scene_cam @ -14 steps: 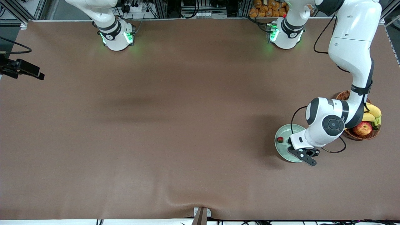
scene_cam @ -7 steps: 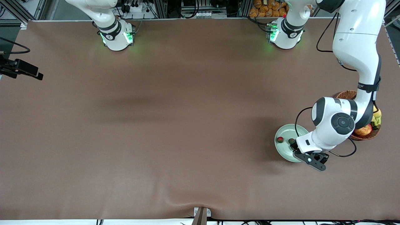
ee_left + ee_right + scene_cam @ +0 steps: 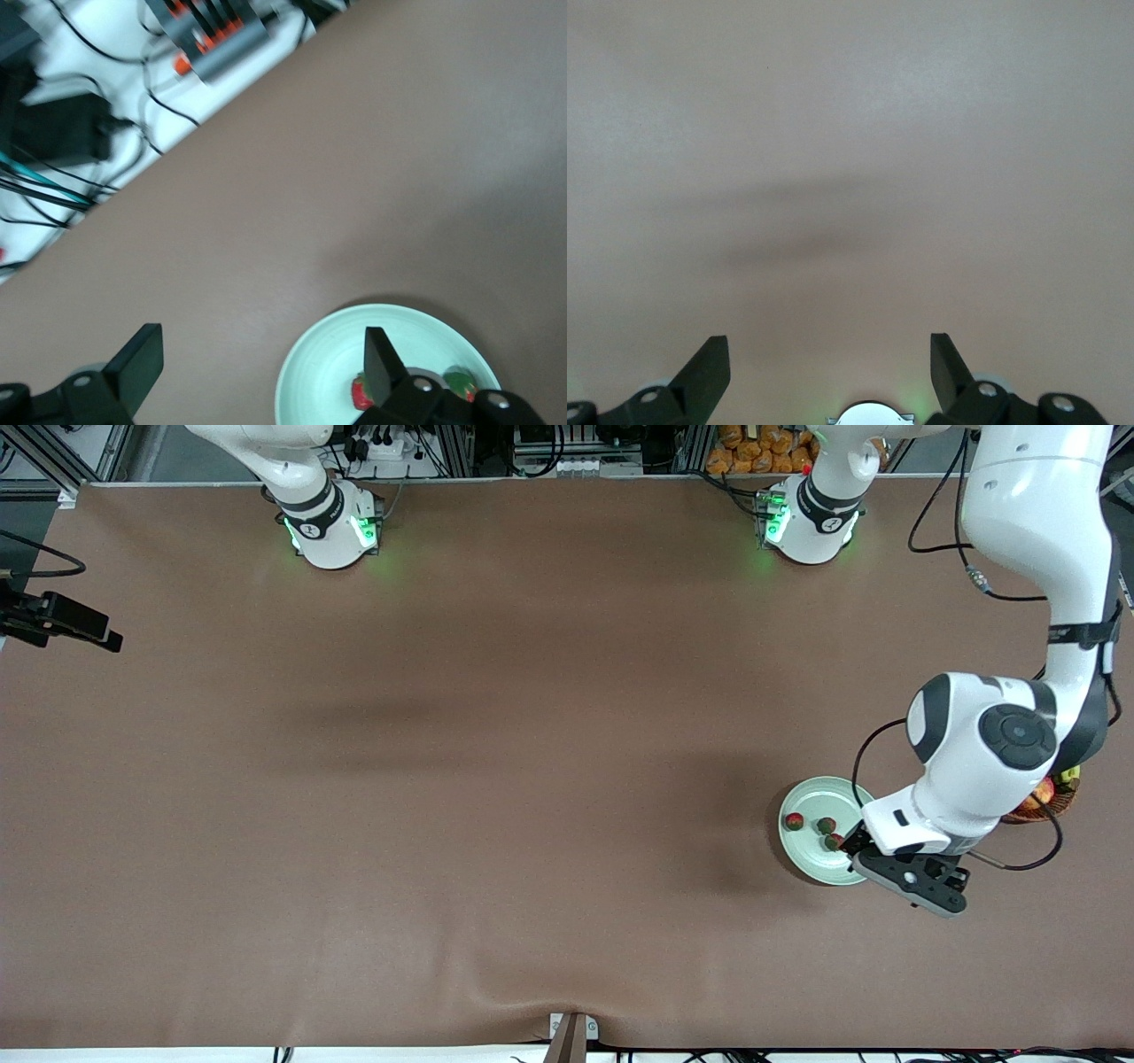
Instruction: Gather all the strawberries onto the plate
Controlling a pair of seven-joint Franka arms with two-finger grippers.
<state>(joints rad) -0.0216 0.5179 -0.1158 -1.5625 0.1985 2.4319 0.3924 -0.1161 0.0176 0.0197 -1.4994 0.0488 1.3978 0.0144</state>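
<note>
My left gripper (image 3: 257,376), fingers spread, hung over the plate (image 3: 811,861) edge; three strawberries (image 3: 826,825) in it; fruit basket (image 3: 1054,802) beside, mostly hidden by my arm. Right arm waited, its gripper (image 3: 828,376) spread too.

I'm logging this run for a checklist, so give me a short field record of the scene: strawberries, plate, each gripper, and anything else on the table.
strawberries: three, all on the plate
plate: pale green, toward the left arm's end of the table
left gripper: open, empty, above the plate's edge
right gripper: open, empty, arm waits over bare table
basket: wicker, holds fruit, beside the plate, mostly hidden by the left arm
task state: no strawberry seen off the plate
</note>
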